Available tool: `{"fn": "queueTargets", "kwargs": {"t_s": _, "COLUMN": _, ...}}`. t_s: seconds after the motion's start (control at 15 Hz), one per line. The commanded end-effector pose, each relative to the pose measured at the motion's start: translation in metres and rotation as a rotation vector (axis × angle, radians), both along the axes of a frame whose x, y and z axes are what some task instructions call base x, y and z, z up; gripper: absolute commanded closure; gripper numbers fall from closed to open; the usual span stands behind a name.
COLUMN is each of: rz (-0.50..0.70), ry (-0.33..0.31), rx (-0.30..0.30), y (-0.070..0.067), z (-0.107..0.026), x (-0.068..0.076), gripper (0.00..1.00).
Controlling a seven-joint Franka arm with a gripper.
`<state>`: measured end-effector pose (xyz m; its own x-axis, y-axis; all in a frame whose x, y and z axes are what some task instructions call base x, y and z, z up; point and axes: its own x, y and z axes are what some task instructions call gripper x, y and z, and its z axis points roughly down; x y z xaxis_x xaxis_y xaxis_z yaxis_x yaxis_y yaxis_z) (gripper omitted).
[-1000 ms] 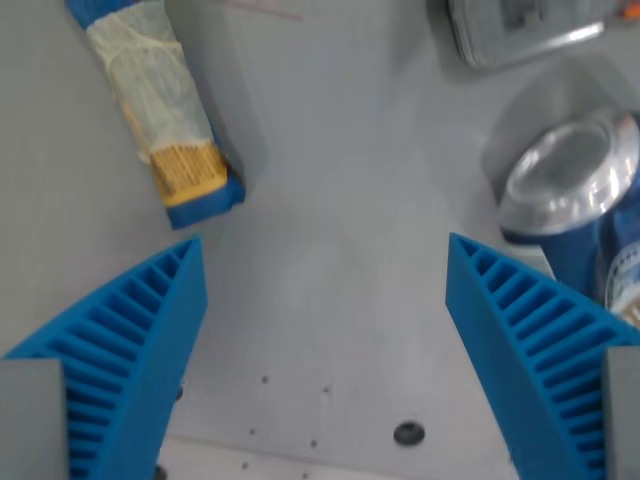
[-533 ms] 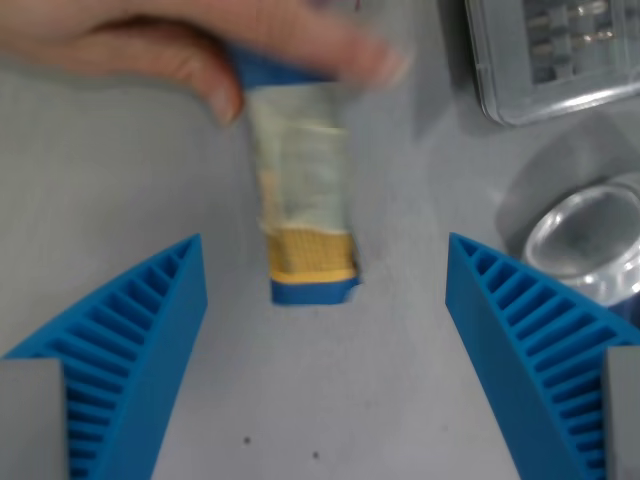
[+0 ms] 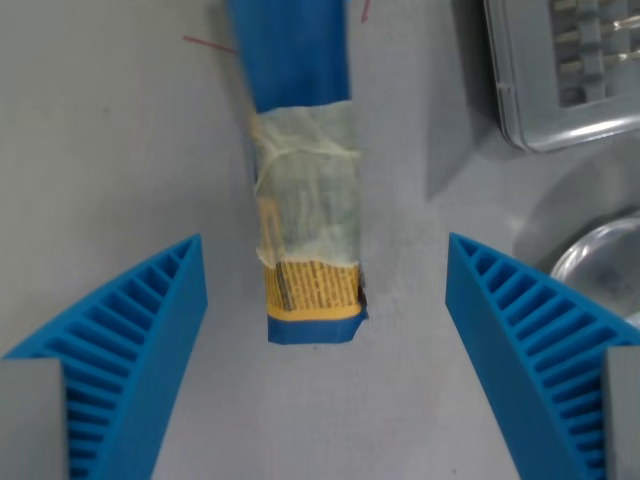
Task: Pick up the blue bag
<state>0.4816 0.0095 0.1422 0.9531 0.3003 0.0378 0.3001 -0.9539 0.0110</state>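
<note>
Downward is where I am looking, straight onto a pale grey table from the camera on my wrist, with my gripper reaching into the lower part of the view. At the wrist view's left, one blue ribbed finger rises from the bottom corner as a wedge, its point aimed up and inward. It touches nothing; bare grey table lies between it and the bag.

Moving toward the middle, the blue bag lies flat on the table between my two fingers, running lengthwise from the top edge of the view down to about the height of my fingertips. Its upper part is plain blue and slightly blurred. Below that comes a pale, crinkled, see-through window, then a yellow band with small dark print, then a narrow blue bottom edge nearest me. The bag sits a little nearer my left-hand finger than the other, with clear table on both sides.

Further along, the second blue ribbed finger mirrors the first, rising from the bottom corner at the wrist view's right. My fingers are spread wide apart, holding nothing, with the bag's lower end in the gap between them.

At the far right, a clear plastic container sits at the top corner, and below it the curved rim of a shiny metal can shows just above my right-hand finger.
</note>
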Motion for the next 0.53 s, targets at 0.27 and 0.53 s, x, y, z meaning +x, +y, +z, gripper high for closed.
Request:
{"fn": "queueTargets", "kwargs": {"t_s": 0.27, "rz": 0.022, "ry": -0.029, "rx": 0.025, "y": 0.0009, "z": -0.0167, "x": 0.0047, "gripper": 1.00}}
{"fn": "queueTargets", "kwargs": {"t_s": 0.53, "rz": 0.022, "ry": -0.029, "rx": 0.025, "y": 0.0009, "z": -0.0167, "x": 0.0047, "gripper": 1.00}}
